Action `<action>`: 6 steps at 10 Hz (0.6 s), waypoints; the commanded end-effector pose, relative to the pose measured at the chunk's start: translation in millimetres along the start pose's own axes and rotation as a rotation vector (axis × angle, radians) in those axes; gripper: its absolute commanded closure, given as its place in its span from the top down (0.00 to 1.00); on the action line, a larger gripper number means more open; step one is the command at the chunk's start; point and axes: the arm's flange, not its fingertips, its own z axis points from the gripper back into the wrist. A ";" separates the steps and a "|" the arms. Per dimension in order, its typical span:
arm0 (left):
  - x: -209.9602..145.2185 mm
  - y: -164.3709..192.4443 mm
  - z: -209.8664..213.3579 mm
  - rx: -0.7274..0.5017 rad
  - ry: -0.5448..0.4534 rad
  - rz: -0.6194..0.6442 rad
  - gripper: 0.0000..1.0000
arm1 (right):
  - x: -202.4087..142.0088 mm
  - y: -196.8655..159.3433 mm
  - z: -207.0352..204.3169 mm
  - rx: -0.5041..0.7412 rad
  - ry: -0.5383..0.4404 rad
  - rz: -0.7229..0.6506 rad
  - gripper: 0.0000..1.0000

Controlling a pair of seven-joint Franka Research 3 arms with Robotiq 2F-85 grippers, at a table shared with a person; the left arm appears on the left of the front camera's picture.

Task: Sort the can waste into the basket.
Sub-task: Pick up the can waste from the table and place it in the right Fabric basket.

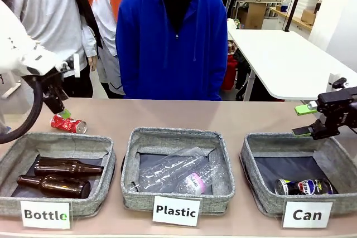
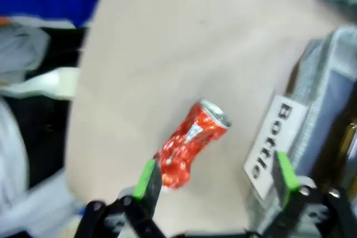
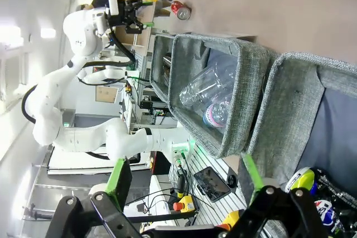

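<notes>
A crushed red can point(image 1: 68, 124) lies on the table behind the "Bottle" basket; in the left wrist view the red can point(image 2: 189, 144) sits just ahead of my left gripper point(image 2: 216, 179), whose fingers are spread wide above it. In the front view my left gripper point(image 1: 57, 108) hovers just over the can's left end. The dark can with blue-white markings point(image 1: 305, 187) lies inside the "Can" basket point(image 1: 262, 196) at the right. My right gripper point(image 1: 304, 120) stands open above that basket's far right rim, holding nothing. The dark can point(image 3: 322, 203) shows low in the right wrist view.
The "Bottle" basket point(image 1: 106, 179) at the left holds two brown glass bottles point(image 1: 58, 176). The middle "Plastic" basket point(image 1: 129, 193) holds clear plastic bottles point(image 1: 181, 174). A person in a blue jacket point(image 1: 170, 43) stands at the far side, others to the left behind.
</notes>
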 end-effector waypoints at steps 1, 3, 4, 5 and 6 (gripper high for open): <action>-15.5 17.7 -6.1 -0.148 -0.039 -0.468 1.00 | 1.1 0.3 3.7 0.000 0.009 0.019 1.00; -17.9 31.1 -16.1 -0.210 0.105 -0.529 1.00 | 1.1 0.3 3.7 0.000 0.009 0.019 1.00; -19.2 33.2 -22.0 -0.245 0.146 -0.591 1.00 | 1.1 0.3 3.7 0.000 0.009 0.019 1.00; -22.3 36.7 -27.3 -0.271 0.180 -0.614 1.00 | 1.1 0.3 3.7 0.000 0.009 0.019 1.00; -24.6 42.3 -32.2 -0.232 0.210 -0.581 1.00 | 1.1 0.3 3.7 0.000 0.009 0.019 1.00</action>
